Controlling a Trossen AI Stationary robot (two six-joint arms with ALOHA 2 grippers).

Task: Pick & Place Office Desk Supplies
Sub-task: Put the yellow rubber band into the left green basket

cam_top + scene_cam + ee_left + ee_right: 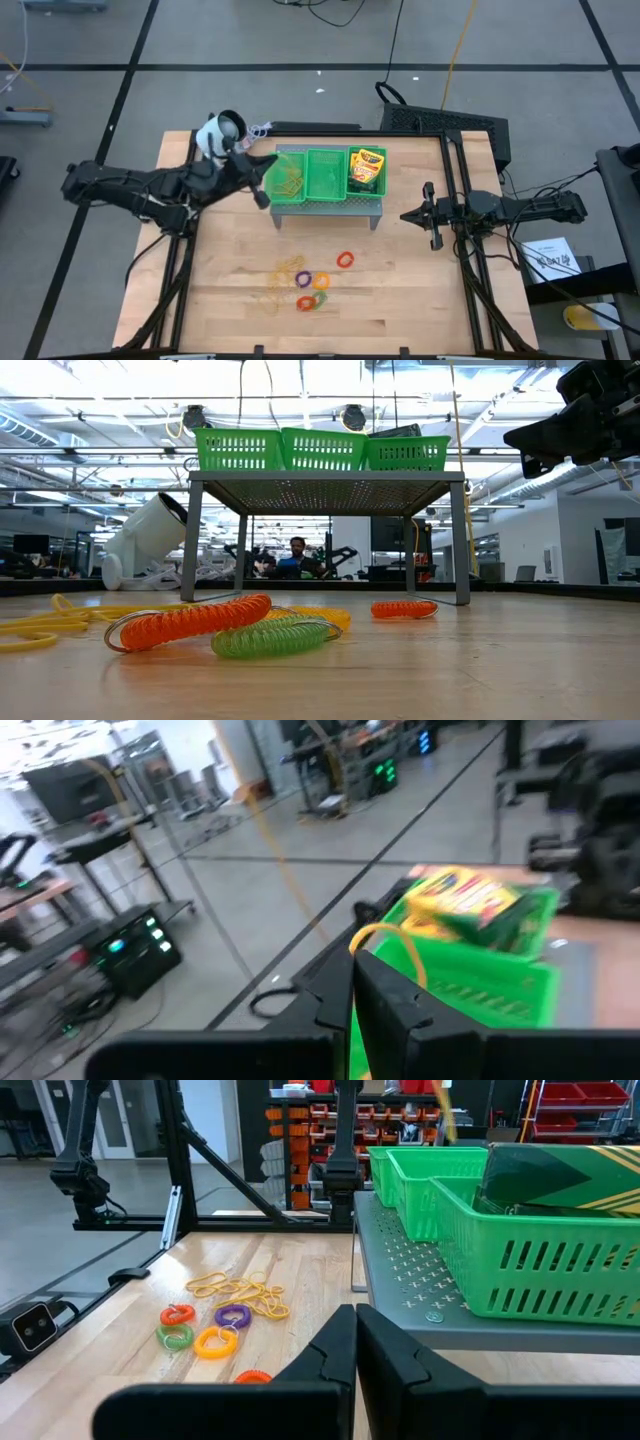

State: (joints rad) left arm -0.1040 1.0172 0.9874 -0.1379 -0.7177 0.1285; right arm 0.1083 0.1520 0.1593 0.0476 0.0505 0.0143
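done: crayon boxes [367, 170] in tray's [325, 196] right bin; some rubber bands [287, 180] in left bin
left: rubber bands [282, 280], rings [318, 284] on table [400, 290], 6 o'clock of tray
left gripper [262, 185]: over left bin, jaws together, holding a yellow rubber band
right gripper [430, 215]: 3 o'clock, jaws together

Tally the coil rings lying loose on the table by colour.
Red rings: 2
Orange ring: 1
Purple ring: 1
Green ring: 1
Total: 5
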